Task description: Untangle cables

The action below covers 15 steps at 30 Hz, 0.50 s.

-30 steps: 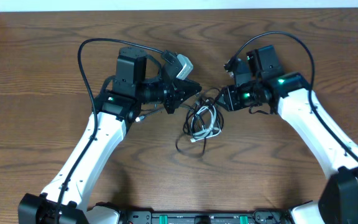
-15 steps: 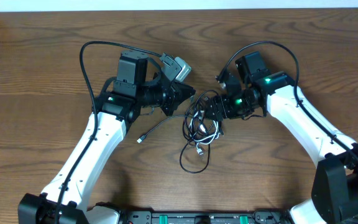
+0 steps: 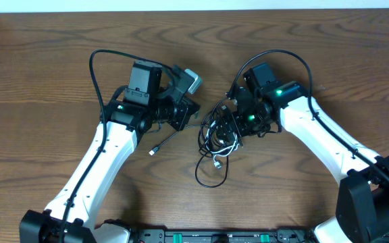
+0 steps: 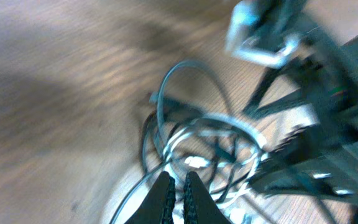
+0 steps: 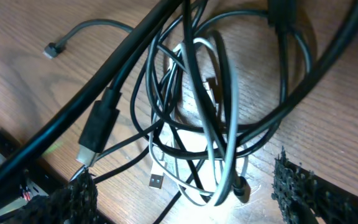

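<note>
The cables point(image 3: 218, 137) lie in a knotted heap at mid-table: a short white cord point(image 5: 194, 146) with a USB plug point(image 5: 156, 180) wound among longer black ones point(image 5: 160, 93). One black cord trails left to a small plug point(image 3: 152, 152), and another forms a loop point(image 3: 211, 177) toward the front. My right gripper point(image 3: 229, 125) hangs open right over the heap, its fingers point(image 5: 73, 199) straddling it in the right wrist view point(image 5: 182, 180). My left gripper point(image 3: 194, 108) is shut just left of the heap point(image 4: 210, 149); whether its tips point(image 4: 178, 178) pinch a cord is unclear.
Wooden table point(image 3: 46, 81) all round. The two arms nearly meet over the heap, and the right arm's body point(image 4: 328, 93) fills the right side of the left wrist view. A thick black cord with a large plug point(image 5: 95, 134) crosses the heap diagonally.
My right gripper moved left onto the heap and opened wide. My left gripper drew back to the left. A black cord's plug end left of the heap slid toward the front.
</note>
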Each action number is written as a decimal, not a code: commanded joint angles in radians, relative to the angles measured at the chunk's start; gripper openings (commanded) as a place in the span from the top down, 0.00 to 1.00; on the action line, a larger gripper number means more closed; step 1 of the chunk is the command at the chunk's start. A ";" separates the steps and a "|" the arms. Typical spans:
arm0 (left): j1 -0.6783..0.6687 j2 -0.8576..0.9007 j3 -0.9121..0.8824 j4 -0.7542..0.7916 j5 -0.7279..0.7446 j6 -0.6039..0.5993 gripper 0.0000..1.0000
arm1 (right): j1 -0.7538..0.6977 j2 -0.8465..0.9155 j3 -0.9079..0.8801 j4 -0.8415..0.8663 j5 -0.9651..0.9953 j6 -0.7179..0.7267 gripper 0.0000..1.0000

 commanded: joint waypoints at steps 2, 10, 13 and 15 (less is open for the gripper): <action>-0.001 -0.010 0.008 -0.068 -0.207 -0.006 0.92 | 0.019 0.013 -0.045 0.021 0.023 -0.014 0.09; -0.001 -0.010 0.008 -0.083 -0.231 -0.006 0.92 | 0.019 0.013 -0.107 0.127 0.014 0.008 0.37; -0.001 -0.010 0.008 -0.084 -0.230 -0.006 0.83 | 0.019 0.013 -0.107 0.170 0.014 0.060 0.87; -0.001 -0.010 0.008 -0.084 -0.230 -0.006 0.64 | 0.017 0.013 -0.106 0.189 0.000 0.085 0.99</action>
